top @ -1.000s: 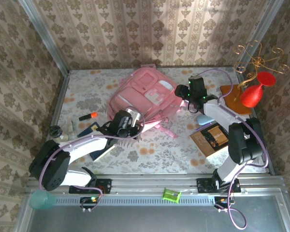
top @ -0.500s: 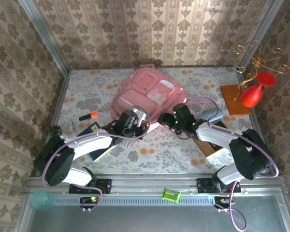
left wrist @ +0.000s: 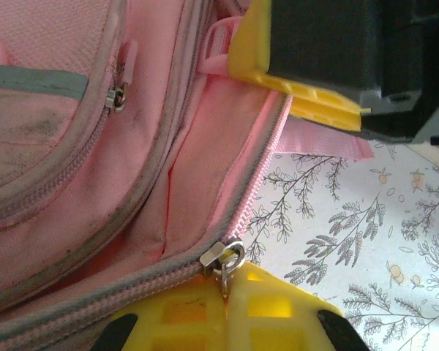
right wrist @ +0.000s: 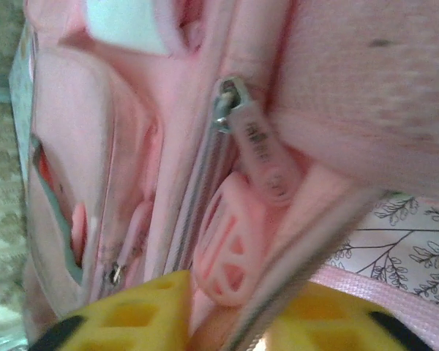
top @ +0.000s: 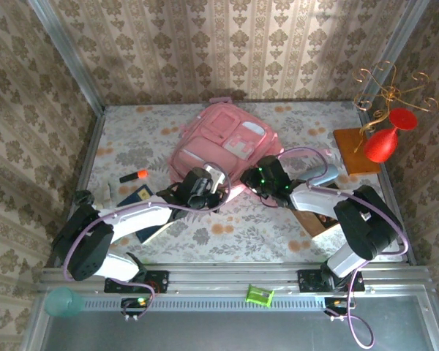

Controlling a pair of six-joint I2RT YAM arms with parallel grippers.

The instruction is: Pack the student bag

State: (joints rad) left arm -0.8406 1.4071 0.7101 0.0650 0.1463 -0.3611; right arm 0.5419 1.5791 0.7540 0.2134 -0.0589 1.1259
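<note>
The student bag (top: 223,146) lies flat in the middle of the table, pink, pockets up. My left gripper (top: 205,187) is at its near edge. In the left wrist view its yellow fingers (left wrist: 227,296) are shut on the metal zip pull (left wrist: 224,257) of the main zip, which gapes open beyond it. My right gripper (top: 253,178) is at the bag's near right corner, a little right of the left one. Its yellow fingers (right wrist: 132,318) are closing on the pink fabric and zip edge (right wrist: 293,285), beside a pink rubber tab (right wrist: 230,245).
An orange marker (top: 135,175) and a blue book (top: 135,197) lie to the left of the bag. A brown notebook (top: 318,213) lies under the right arm. A wooden base with a gold stand (top: 355,150) and a red vase (top: 384,142) stands at the back right.
My right arm swung from the bag's back right side to its near right corner, and its jaws closed in on the bag's edge. The left gripper kept the zip pull and moved slightly right.
</note>
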